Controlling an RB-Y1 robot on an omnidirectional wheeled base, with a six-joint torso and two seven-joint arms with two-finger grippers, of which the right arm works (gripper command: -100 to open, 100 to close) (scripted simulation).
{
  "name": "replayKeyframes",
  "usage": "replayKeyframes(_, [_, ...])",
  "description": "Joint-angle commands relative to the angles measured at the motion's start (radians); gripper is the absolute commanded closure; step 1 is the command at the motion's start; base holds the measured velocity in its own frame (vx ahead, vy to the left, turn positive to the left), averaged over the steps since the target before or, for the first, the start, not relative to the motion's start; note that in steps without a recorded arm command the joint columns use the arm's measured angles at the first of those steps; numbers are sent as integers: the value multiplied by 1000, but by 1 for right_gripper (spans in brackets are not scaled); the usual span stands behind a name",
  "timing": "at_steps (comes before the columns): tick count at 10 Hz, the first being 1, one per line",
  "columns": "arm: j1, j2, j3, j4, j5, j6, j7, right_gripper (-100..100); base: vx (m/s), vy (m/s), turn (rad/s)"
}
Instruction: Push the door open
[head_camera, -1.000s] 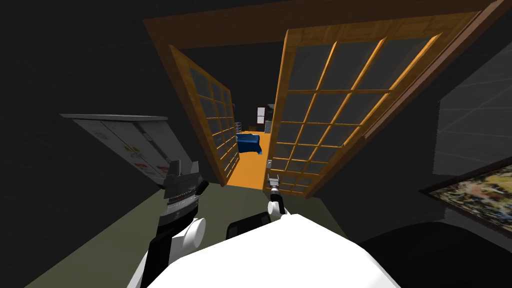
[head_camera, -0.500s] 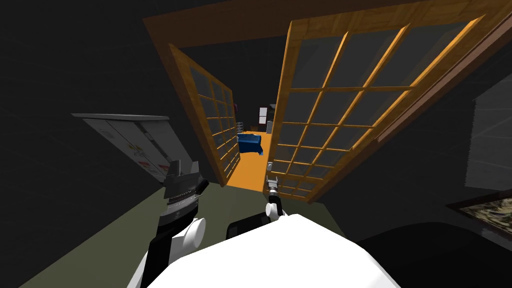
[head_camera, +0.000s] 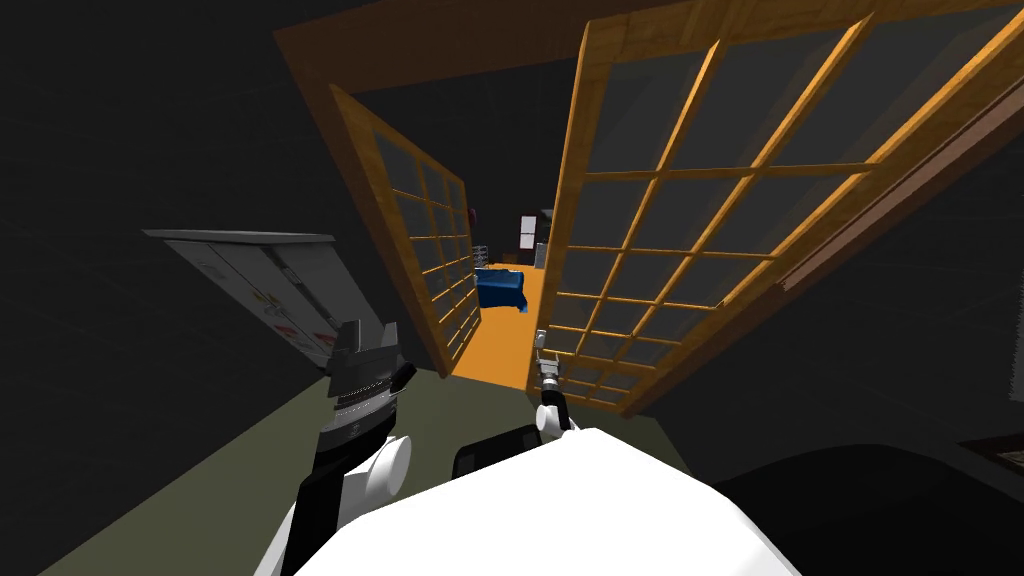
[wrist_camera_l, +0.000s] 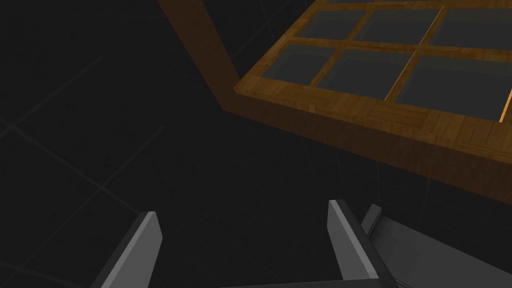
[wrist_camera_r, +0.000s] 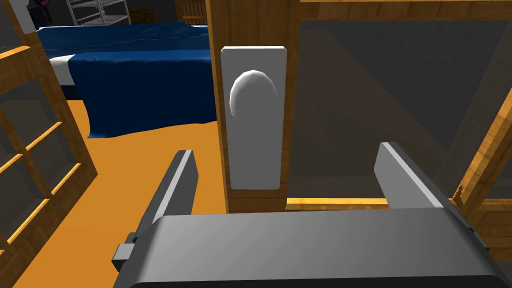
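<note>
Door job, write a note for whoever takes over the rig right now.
Right gripper: open, fingers either side of the right door's handle plate; I can't tell if they touch it.
Left gripper: open, idle by the left door.
Done: both doors stand partly open, with orange floor showing between them.
Left to do: push the right door wider.

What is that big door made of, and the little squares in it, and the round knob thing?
The door looks like wood: warm brown with visible grain and a slight sheen. Its panes are smooth, flat and dark grey, so probably tinted glass. The knob and its plate are plain matte grey, likely metal, though the look would also fit plastic.
</note>
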Motion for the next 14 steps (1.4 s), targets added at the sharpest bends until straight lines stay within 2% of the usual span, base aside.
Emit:
replayKeyframes(1, [-11, -20, -2, 23, -2, -12, -10, -100, 133, -55, 15])
replayKeyframes(2, [-11, -24, -4, 25, -3, -12, -12, -100, 189, -68, 31])
replayKeyframes(4, [-12, -16, -7, 28, -6, -13, -16, -100, 213, -67, 26])
replayKeyframes(6, [-14, 22, -10, 32, -9, -14, -21, -100, 196, -80, 26])
replayKeyframes(7, [-4, 11, -8, 17, -7, -10, -18, -100, 63, -29, -2])
replayKeyframes(8, [-4, 11, -8, 17, -7, -10, -18, 100, -12, 9, 5])
replayKeyframes(13, [-4, 11, -8, 17, -7, -10, -18, 100, -9, 7, 4])
replayKeyframes(14, [-5, -4, -17, 19, -14, -8, -15, 100, 77, 8, -18])
